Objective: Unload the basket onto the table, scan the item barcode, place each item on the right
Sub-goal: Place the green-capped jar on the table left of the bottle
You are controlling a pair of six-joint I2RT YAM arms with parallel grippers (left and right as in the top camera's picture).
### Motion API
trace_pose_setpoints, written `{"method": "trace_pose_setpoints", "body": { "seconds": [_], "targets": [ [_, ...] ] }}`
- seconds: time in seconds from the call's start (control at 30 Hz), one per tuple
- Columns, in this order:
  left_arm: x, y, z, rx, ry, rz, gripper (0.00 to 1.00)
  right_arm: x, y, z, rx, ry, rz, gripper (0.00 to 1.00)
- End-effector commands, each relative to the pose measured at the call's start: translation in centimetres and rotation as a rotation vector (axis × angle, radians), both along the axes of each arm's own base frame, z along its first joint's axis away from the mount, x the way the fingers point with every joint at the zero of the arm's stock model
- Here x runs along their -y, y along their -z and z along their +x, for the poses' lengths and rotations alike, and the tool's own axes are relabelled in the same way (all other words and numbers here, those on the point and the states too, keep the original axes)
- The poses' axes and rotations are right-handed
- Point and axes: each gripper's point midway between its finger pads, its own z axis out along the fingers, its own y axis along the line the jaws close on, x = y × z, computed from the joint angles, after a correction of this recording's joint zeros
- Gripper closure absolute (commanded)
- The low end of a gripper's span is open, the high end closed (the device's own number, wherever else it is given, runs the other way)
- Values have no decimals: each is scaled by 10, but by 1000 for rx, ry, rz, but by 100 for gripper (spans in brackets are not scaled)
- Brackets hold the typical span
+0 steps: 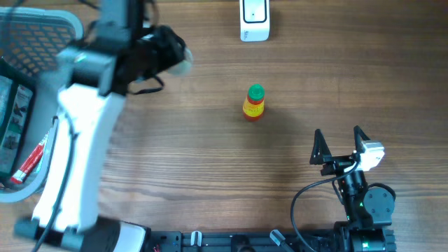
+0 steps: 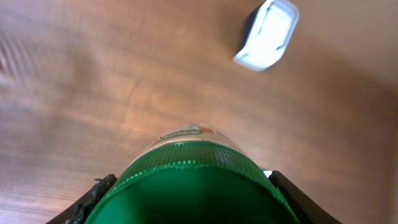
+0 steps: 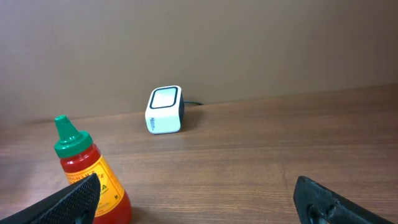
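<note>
Green-lidded container (image 2: 186, 196) between left fingers (image 2: 295, 199) (scanner (image 2: 267, 34) beyond)

Tabletop (image 1: 210, 161): brown wood-grain surface, the grain run lengthwise from side to side, lit evenly by soft, diffuse light; only faint shadows are cast upon it. Wall (image 3: 249, 43): plain, matte, beige-brown, met directly by the tabletop's far edge.

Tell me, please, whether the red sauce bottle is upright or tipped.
Upright: the red sauce bottle stands on its base, green cap on top.
</note>
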Motion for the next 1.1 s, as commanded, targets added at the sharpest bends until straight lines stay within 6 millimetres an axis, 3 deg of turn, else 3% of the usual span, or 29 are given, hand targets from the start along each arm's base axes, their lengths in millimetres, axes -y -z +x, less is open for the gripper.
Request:
{"method": "trace_pose_setpoints", "body": {
  "seconds": [0.0, 0.1, 0.6, 0.9, 1.07],
  "targets": [
    [5, 43, 10, -97, -1, 97, 47, 1, -1, 0, 7, 8, -12, 0],
    [14, 75, 16, -174, 16, 122, 48, 1, -1, 0, 7, 8, -12, 0],
    [71, 175, 39, -312, 89, 172, 48, 1, -1, 0, 7, 8, -12, 0],
    [88, 218, 36, -355, 106, 244, 48, 1, -1, 0, 7, 8, -12, 0],
    [94, 249, 24, -369, 60, 261, 48, 1, -1, 0, 7, 8, -12, 0]
  ]
}}
